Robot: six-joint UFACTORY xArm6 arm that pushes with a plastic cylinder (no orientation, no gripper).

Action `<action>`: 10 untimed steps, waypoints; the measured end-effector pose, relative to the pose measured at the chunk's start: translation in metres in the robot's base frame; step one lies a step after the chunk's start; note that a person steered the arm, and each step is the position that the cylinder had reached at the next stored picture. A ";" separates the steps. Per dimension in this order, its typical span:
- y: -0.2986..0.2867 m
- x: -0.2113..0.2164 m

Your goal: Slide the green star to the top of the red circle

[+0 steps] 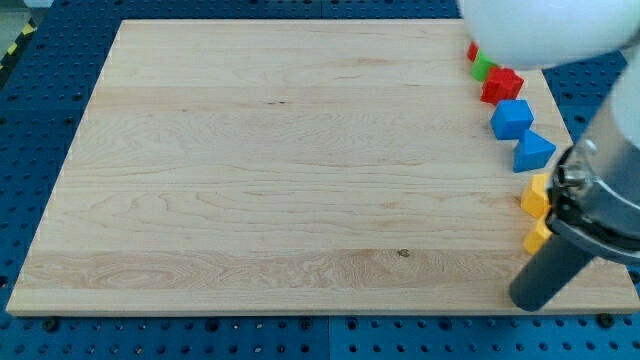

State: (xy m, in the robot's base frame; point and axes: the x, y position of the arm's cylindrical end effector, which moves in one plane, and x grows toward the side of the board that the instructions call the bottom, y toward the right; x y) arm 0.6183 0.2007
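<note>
Green block (483,66), likely star, at desk (250,170) right edge near view's top, half hidden under arm. Red piece (472,49) touching it, shape unclear. No jaws: rod only, my tip (527,297) well below. Approach slowly, skirting red block (502,84) and blue blocks (511,118).

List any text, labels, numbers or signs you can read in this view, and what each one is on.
None readable. The wooden board, the blue pegboard table and the blocks along the view's right edge, red block, blue cube, blue triangle and yellow blocks, carry no print. The yellow-black striping at top left is only a pattern.
</note>
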 end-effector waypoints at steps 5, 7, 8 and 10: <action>0.144 -0.152; 0.144 -0.321; 0.144 -0.399; 0.099 -0.427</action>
State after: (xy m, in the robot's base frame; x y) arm 0.1913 0.3000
